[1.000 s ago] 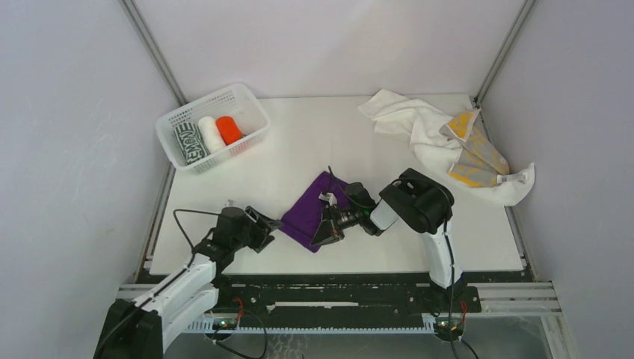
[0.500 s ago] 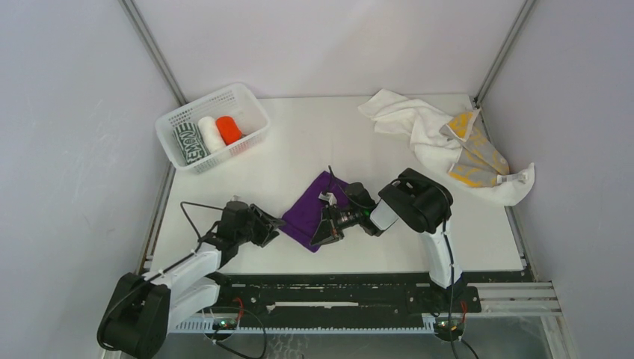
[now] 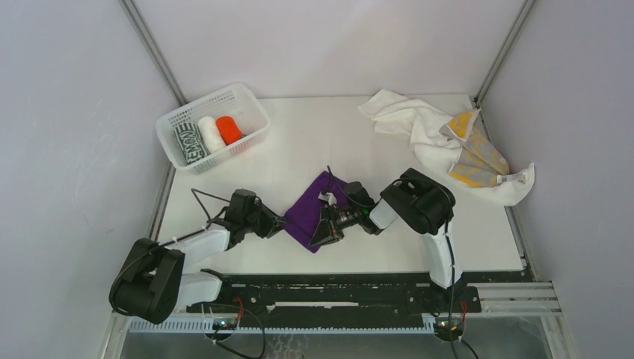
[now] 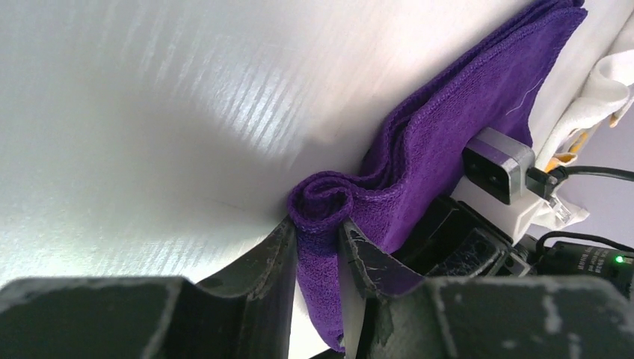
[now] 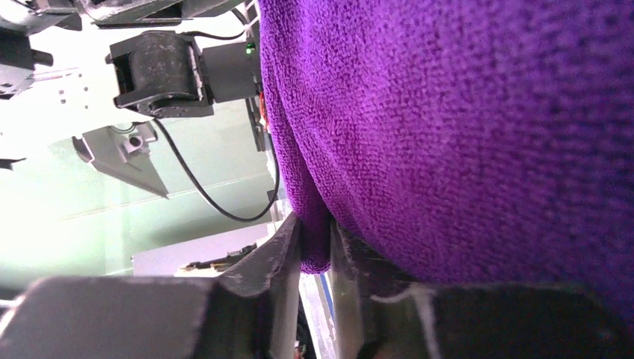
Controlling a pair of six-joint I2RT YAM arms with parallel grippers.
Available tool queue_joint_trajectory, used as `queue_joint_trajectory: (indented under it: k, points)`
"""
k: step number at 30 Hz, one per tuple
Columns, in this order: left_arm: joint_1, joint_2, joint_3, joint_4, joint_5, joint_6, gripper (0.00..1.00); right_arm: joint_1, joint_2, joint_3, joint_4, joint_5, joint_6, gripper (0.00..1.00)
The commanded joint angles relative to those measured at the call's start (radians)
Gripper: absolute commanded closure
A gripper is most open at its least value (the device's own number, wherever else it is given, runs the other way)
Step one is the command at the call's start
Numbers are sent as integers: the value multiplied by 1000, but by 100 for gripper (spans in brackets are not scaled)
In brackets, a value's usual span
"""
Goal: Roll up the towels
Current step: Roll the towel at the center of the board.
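Your left gripper has its fingers closed on the curled corner of the purple towel. Your right gripper pinches the towel's near edge, low over the white table.

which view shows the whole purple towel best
Top external: it shows nearly the whole purple soft cloth towel on the white table. Left wrist shows its curled corner in the left end effector and a long stretch beyond; right wrist, just close-up weave.

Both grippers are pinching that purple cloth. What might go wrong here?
The left gripper pinches only a small curl of the purple towel, so it may slip out. The right gripper holds just a thin edge, which might also slip. The grippers sit close together and might bump.
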Motion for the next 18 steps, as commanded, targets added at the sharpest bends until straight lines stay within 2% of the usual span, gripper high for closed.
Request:
queue_joint_trajectory:
  k: [1, 4, 8, 13, 18]
  points:
    - [-11, 61, 16, -211, -97, 83, 69, 16, -80, 33, -277, 68, -134, 76]
    - [-14, 50, 41, -266, -132, 99, 69, 31, -176, 71, -498, 135, -292, 63]
    - [-18, 25, 64, -326, -163, 115, 69, 63, -301, 154, -802, 301, -500, 54]
    - [-22, 17, 75, -345, -167, 120, 69, 153, -433, 257, -1060, 595, -682, 53]
    - [-30, 34, 90, -345, -165, 124, 68, 278, -478, 331, -1134, 806, -821, 61]
